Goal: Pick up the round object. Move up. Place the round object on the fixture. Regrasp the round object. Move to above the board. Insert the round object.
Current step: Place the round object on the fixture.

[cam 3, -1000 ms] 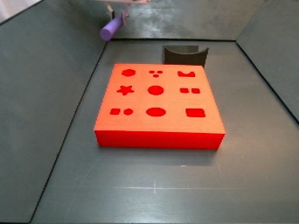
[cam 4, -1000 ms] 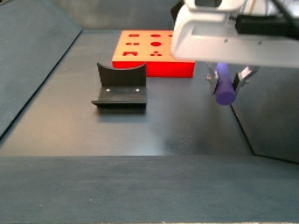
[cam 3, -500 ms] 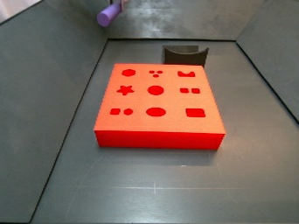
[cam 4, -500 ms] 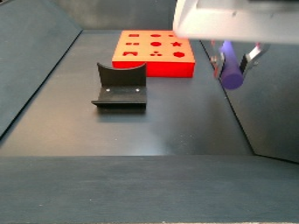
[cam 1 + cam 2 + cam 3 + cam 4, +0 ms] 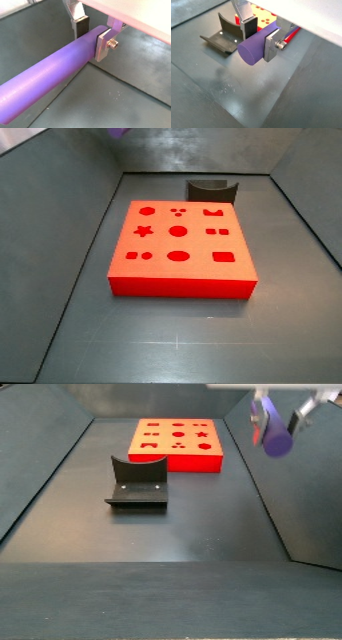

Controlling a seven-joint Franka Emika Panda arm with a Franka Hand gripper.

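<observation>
Nearest in a side view lies the bare dark surface, with nothing on its near stretch. Farther in stands the single fixture, its notch empty, and beyond it the one board, every cut-out unfilled. High at the right, well apart from both, the claw grips the one round object; in a wrist view its fingers clamp the purple peg near one end. Judging by this, the pick-up and lift look done; placing on the fixture, regrasping, moving above the board and inserting remain.
</observation>
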